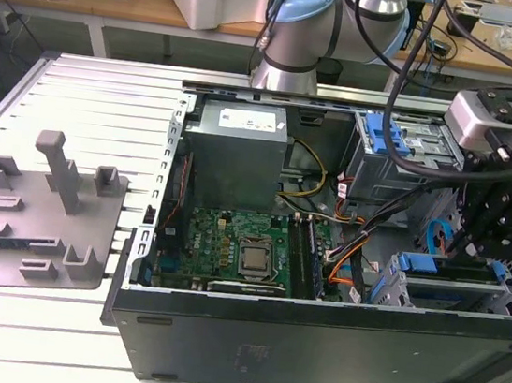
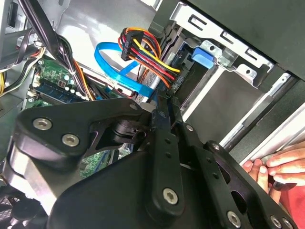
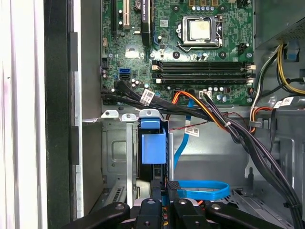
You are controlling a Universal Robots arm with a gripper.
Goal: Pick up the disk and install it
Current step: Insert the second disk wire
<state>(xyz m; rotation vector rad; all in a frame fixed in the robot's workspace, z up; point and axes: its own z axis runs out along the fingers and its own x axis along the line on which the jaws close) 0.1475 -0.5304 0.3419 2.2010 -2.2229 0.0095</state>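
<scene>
exterior view: gripper hangs over the drive cage at the case's corner on the exterior view's right; the blue-framed disk sits in the cage, apparently slotted.
second wrist view: cables crowd the bay; a hand rests at the case edge.
first wrist view: fingers look narrow, closed around the disk's rear edge; metal walls hug both sides, little room.

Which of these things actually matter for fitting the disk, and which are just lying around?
In the job: the disk, sitting in the drive cage; the end effector close to it.

Just about: power supply box; motherboard; grey tray; a person's hand.
</scene>
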